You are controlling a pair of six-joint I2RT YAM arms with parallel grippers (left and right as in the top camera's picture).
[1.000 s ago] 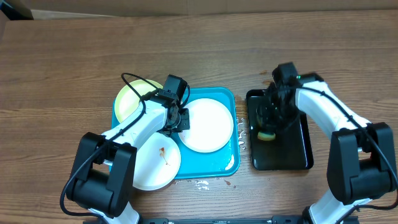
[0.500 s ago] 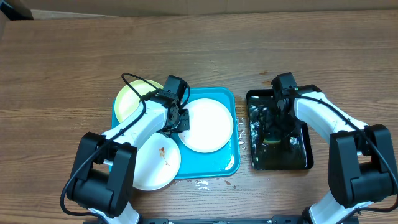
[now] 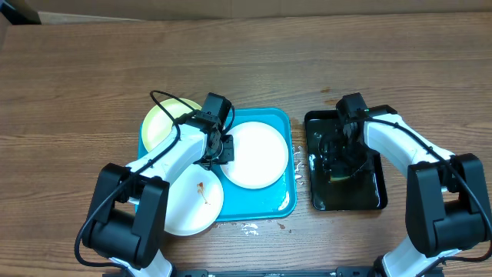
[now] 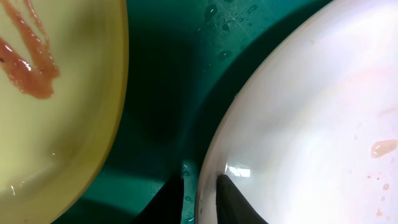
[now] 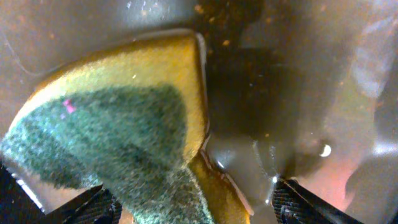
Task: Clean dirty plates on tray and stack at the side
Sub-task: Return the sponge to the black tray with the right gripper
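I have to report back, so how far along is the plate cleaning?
Done: nothing stacked aside yet. In hand: left hand straddles the middle plate rim; right hand open over the sponge. To do: yellow plate and front plate show smears.

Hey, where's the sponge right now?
In the overhead view the sponge lies on the right side of the table, inside the black tray, which sits just right of the turquoise tray.

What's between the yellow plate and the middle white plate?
Bare wet tray, with the left gripper's fingertips at the white plate's rim. The left wrist view shows it.
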